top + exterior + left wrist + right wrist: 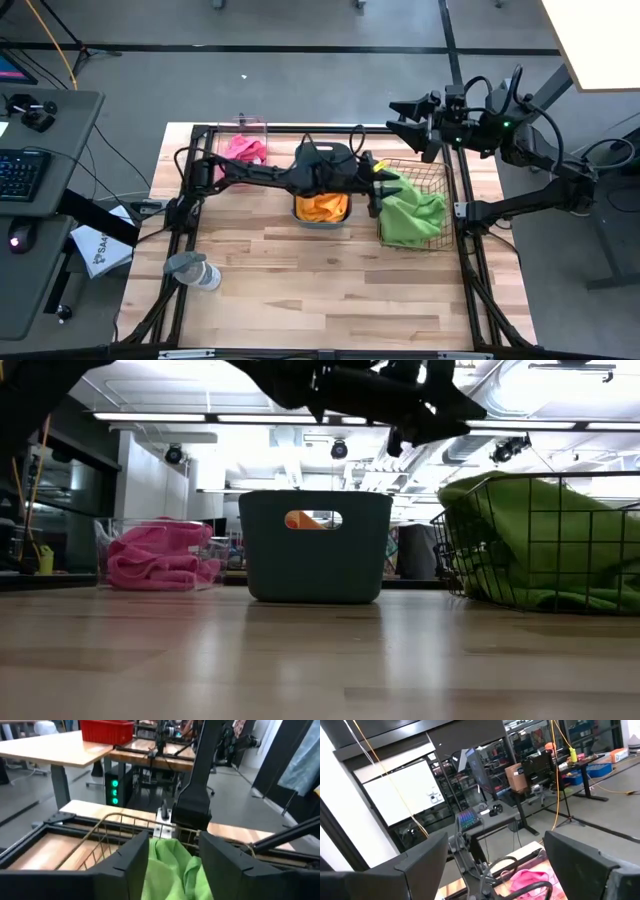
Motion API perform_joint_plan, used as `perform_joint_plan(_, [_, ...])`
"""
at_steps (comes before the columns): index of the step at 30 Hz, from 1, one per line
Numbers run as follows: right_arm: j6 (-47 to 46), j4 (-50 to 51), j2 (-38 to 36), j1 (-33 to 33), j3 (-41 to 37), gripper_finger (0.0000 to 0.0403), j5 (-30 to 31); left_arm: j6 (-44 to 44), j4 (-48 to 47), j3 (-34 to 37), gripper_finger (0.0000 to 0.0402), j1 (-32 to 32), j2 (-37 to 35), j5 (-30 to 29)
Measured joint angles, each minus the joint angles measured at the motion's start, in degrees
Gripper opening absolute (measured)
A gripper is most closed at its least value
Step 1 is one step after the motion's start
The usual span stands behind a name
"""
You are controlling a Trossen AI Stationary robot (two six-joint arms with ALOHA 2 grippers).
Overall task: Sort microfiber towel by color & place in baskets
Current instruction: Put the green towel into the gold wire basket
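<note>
Starting nearest the table's front edge: clear bottle with grey cap (194,270) lies on its side at front left, well apart from everything else. Middle of table, left to right: clear plastic box (250,128) with the pink towel (158,554) inside, teal tub (315,546) with the orange towel (321,207) inside, wire-mesh basket (437,185) with the green towel (410,215) piled in. Left arm reaches across above the teal tub; left gripper (381,183) hovers over the wire basket's left side, fingers partly open, holding nothing, green towel showing between them in its wrist view. Farther back, right gripper (410,122) is parked raised off the table's far right corner, fingers wide apart, empty. Beyond: desks, monitors.
</note>
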State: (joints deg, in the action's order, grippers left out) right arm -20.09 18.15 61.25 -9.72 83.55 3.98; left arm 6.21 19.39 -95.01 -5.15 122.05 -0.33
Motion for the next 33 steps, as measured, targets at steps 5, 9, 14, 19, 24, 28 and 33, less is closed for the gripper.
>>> perform_joint_plan(5, [1.06,0.18,-0.02,0.0,-0.02,0.0326,-0.01,-2.38,-6.43,0.03,0.0181,-1.53,-5.7,1.92])
perform_joint_plan(9, [0.81,4.31,-0.41,0.0,-0.02,0.0326,-0.01,-8.04,-21.09,-0.02,0.018,-3.96,-13.67,5.47])
perform_joint_plan(14, [-3.61,23.67,-0.39,0.22,-0.02,0.0326,0.47,-9.98,-39.26,2.05,0.0177,-8.97,-24.08,10.93])
perform_joint_plan(19, [-9.44,43.47,1.22,3.68,-0.04,0.0326,2.81,-1.74,-33.19,16.83,0.0176,-13.15,-38.43,17.84])
perform_joint_plan(24, [-12.94,54.81,2.55,8.43,-0.43,0.0316,4.1,5.91,-16.07,36.24,0.0172,-12.6,-54.83,15.11])
perform_joint_plan(28, [-14.2,52.8,2.61,10.68,-7.3,0.0254,4.58,11.06,-7.8,46.99,0.016,-11.71,-65.06,9.32])
perform_joint_plan(33, [-14.65,43.51,2.71,10.37,-21.48,0.0084,0.88,15.19,-5.95,52.59,0.0138,-10.85,-73.97,4.92])
